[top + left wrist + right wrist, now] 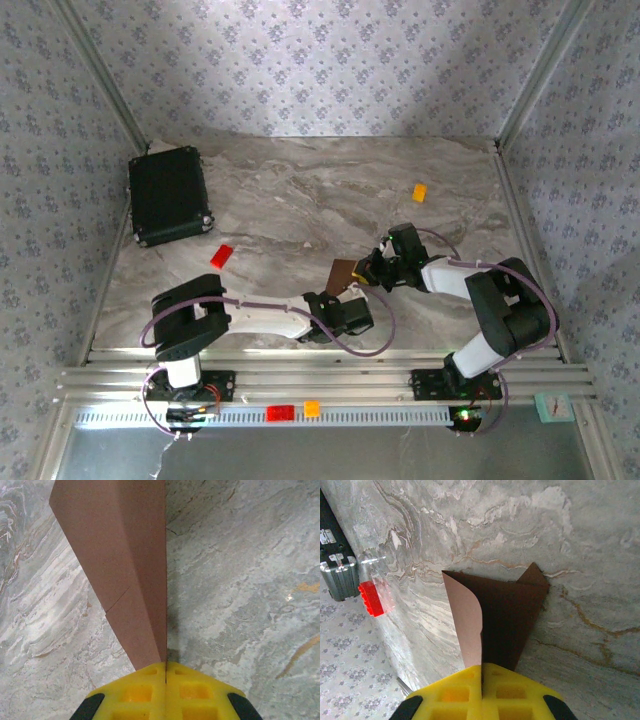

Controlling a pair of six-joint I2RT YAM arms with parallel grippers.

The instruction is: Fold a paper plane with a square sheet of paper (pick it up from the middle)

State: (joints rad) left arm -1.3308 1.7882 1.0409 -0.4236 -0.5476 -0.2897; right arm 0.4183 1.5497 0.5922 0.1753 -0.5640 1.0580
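Brown paper [343,274], creased into several layers, hangs between my two grippers over the near middle of the marble-patterned table [300,190]. It is in my own grasp, not lying flat.

My left gripper [165,667] has its yellow pads [137,694] pressed together, with a folded edge of the paper pinched in the seam. From that wrist the paper runs away from me as a long layered strip with one straight crease, standing on edge. My right gripper [482,669] is likewise clamped on the paper, at the narrow end of a wedge that widens toward a pointed far corner. A lighter flap curls loose on one side.

I judge that I hold it at two spots close together because thin paper flops. One grasp anchors the crease while the other can pull a layer over and press it. The fold looks partway done to me: there is a crease and a taper, but no narrow dart yet.

Whether the far corner touches the table I cannot tell. The loose flap is the risk, since it may spring open or crumple if I tug unevenly. A red block [222,255], an orange block [420,192] and the black case [168,195] sit well apart from the work, out of my way.
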